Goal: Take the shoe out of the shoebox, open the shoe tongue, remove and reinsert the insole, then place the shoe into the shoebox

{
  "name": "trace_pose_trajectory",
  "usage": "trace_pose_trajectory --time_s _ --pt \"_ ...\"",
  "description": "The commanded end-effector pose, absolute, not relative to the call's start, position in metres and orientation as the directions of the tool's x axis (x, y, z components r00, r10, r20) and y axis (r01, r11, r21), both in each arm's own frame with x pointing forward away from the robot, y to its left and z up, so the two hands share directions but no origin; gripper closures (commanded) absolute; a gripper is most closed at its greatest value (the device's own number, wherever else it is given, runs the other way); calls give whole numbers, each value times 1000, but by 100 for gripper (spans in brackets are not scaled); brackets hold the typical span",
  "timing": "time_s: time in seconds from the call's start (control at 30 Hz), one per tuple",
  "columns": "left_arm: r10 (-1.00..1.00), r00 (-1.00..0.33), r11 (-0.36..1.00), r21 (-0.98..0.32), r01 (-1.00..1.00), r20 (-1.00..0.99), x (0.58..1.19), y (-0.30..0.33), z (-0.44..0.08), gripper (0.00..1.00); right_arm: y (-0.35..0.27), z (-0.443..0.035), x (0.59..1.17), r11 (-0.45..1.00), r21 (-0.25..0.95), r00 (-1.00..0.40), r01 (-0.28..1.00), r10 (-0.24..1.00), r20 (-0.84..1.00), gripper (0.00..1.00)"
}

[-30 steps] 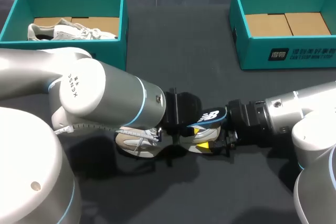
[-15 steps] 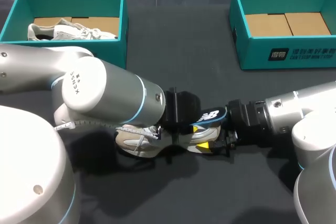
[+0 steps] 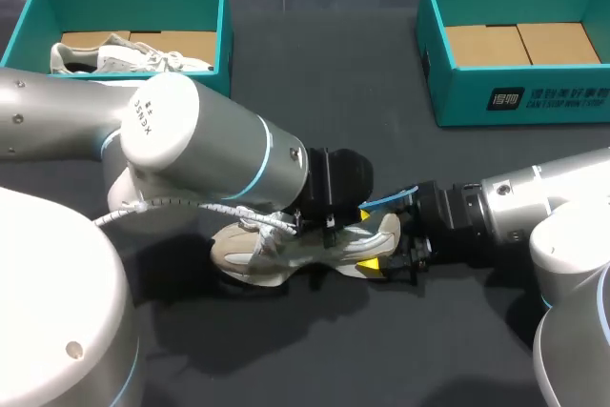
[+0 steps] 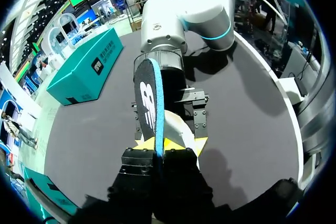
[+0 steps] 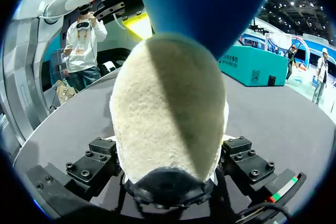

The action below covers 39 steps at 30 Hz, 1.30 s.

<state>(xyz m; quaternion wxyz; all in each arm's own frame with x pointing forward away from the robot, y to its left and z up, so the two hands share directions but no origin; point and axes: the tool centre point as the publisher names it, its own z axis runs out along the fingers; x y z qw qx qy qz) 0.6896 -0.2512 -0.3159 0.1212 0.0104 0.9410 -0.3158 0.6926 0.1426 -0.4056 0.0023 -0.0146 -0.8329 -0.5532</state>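
While the shoe [image 3: 276, 250] rests on the dark surface [image 3: 315, 92] near the robot, between the two arms, its toe points to the robot's left and its cream heel [image 5: 168, 108] faces the right arm. The right claw [image 3: 386, 259] comes in low from the right and holds that heel. In the right wrist view the heel fills the space between the claw's two finger mounts, which press in on it from either side.

The left arm reaches across from the left, and the left claw [image 4: 159, 144] hangs over the back half of the shoe. Its yellow tips are drawn narrow and pinch the insole [image 4: 149, 103]. This is a dark sheet with a blue edge that stands on edge and rises ahead of the claw, above the heel. From the head view only a sliver of that blue edge shows, between the left claw and the right wrist. Whether any of the insole sits inside the shoe cannot be told.

Well apart from all this, at the far side of the surface, stand two teal boxes. The left shoebox [image 3: 227, 35] holds a second shoe [image 3: 124, 54], pale and lying on a cardboard floor. The right shoebox [image 3: 524, 97] shows only its own cardboard floor.
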Motion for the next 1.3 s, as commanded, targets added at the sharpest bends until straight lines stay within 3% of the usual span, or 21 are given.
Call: trace_pose_trajectory --time_s 0.03,0.53,0.83,1.3 --pt "-28 -983 796 -599 89 -184 690 -249 -300 100 145 -406 692 392 919 -1000 28 23 20 100" --pt "0 -1000 783 -622 1 -2 679 -281 -248 100 145 -406 692 392 919 -1000 28 23 20 100" --pt "66 -993 730 -684 -16 94 680 -298 -175 100 145 -406 692 392 919 -1000 28 23 20 100" --pt "66 -993 730 -684 -16 94 680 -298 -175 100 145 -406 692 392 919 -1000 28 23 20 100"
